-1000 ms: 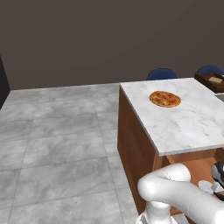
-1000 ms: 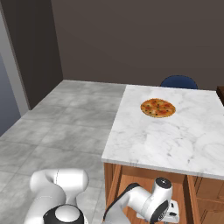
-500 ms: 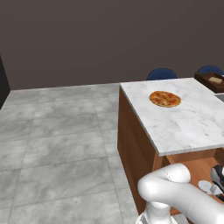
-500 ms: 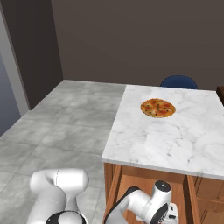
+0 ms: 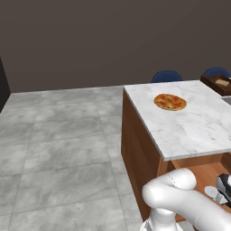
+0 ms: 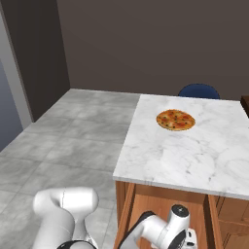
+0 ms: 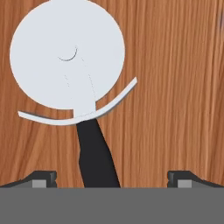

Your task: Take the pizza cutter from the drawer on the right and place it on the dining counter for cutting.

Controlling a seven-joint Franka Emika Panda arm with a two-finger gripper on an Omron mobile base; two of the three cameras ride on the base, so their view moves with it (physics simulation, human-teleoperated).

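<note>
Pizza cutter [image 7: 74, 83] lies flat on the plain wood floor of the drawer [image 7: 175, 87]. Pale round wheel points away from the hand; dark handle runs back between the fingertips [image 7: 41, 178]. Gripper [image 7: 111, 178] jaws spread wide, either side of the handle, not touching it.

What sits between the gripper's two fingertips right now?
In the hand view, the pizza cutter's short dark handle runs between the open gripper's fingertips, nearer one side, on the brown wooden drawer floor.
</note>
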